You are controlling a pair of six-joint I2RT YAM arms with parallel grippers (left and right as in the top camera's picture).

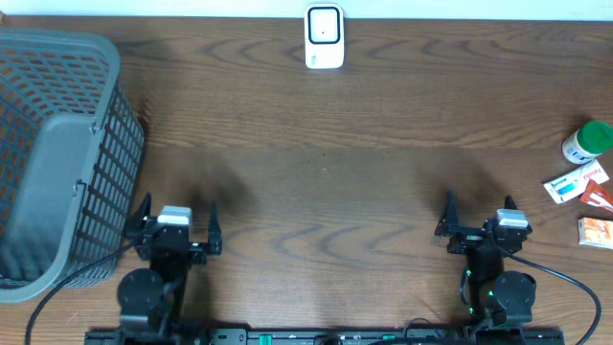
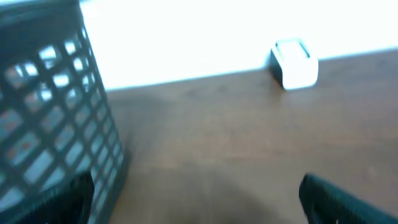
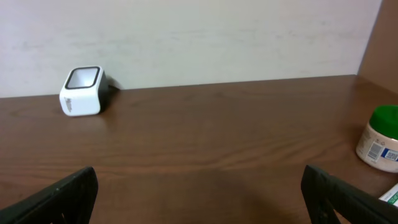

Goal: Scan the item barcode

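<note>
Overhead view, starting at the near edge: the left gripper (image 1: 179,213) and right gripper (image 1: 479,207) both sit raised by their bases, fingers spread wide, nothing in either one. Looks like a parked, ready pose to me, since neither is reaching toward anything.

Just beside the left one is a grey mesh basket (image 1: 57,144). It's probably the drop-off spot for scanned stuff, which would explain why it sits opposite the goods. The items to scan are bunched at the right edge of the table (image 1: 316,192), nearer the right arm. There's an orange box (image 1: 596,232), a white and red pack (image 1: 573,183) and, a bit farther back, a white jar with a green lid (image 1: 586,141). Can't say which one is meant.

At the far edge, dead centre by the wall, stands the little white scanner (image 1: 324,36), so I'd guess either arm could present a barcode to it.

As for writing, the jar's label shows a blue patch in the right wrist view and the pack has print, but none of it is readable. No brand I can make out on the scanner either.
</note>
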